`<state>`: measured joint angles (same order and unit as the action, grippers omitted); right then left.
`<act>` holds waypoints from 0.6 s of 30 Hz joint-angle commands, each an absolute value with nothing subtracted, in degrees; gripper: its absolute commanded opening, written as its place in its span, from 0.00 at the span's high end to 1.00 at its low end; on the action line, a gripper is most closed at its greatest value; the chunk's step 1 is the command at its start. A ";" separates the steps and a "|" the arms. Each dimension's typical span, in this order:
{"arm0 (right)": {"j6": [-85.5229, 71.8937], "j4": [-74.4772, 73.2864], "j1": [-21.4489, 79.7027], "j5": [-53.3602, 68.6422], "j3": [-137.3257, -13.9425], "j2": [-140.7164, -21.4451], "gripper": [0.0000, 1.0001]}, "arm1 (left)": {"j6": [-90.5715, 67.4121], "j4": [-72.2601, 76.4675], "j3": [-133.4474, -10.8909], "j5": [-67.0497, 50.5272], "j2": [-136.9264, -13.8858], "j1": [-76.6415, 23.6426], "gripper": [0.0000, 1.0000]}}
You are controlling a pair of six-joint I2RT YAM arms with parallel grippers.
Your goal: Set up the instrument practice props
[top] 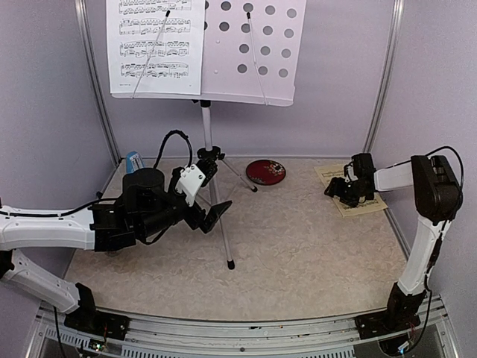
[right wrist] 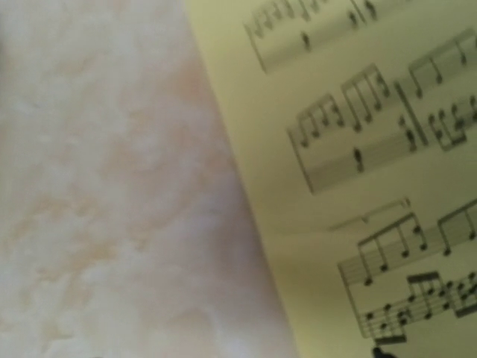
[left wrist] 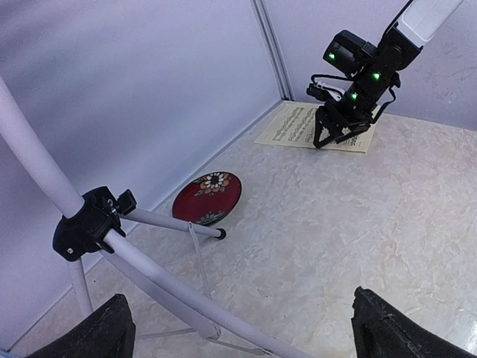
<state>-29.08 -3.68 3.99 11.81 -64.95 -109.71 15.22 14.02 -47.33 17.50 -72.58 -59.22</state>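
leftmost, well behind the left gripper [top: 211, 190] and off to its outer side: small blue metronome [top: 135, 161], upright on the table [top: 298, 253] against the back wall, well apart from the jaws. next comes the left gripper itself: reaches out level over the table with jaws spread wide, and takes one leg of the silver tripod [top: 223, 239] between them. from the left wrist, shows that pale tube running slantwise between the two dark fingertips [left wrist: 104, 332], touching neither as far as can be seen; black tripod hub ahead of the jaws and to their left. high above those jaws: white perforated music stand [top: 253, 45], carrying the white music sheet [top: 155, 45] on its left half, with a thin retaining arm across the page. ahead of the left jaws, past the tripod feet: red plate [top: 266, 171], flat on the table, near one foot but apart from it. further right: right gripper [top: 339, 190], pointing down, tips on or just above the yellow music sheet [top: 328, 173]; jaws spread or pressed together, cannot tell. directly beneath those jaws: the yellow sheet, flat on the table by the right wall; in the right wrist view, its edge slanting across, blurred printed staves to the right of it, bare table to the left.
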 commanded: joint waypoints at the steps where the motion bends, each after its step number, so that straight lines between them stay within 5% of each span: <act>1: -31.04 -5.49 3.41 11.39 -65.06 -111.21 0.25 | 15.33 13.75 -49.73 18.46 -72.99 -59.49 0.01; 18: -40.03 0.18 9.15 16.50 -49.14 -104.26 0.25 | 16.26 14.41 -50.71 17.89 -74.64 -59.50 0.01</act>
<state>-35.33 2.81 6.04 14.41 -55.29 -105.69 15.73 13.85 -49.01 18.00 -74.11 -59.22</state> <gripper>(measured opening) 0.750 0.987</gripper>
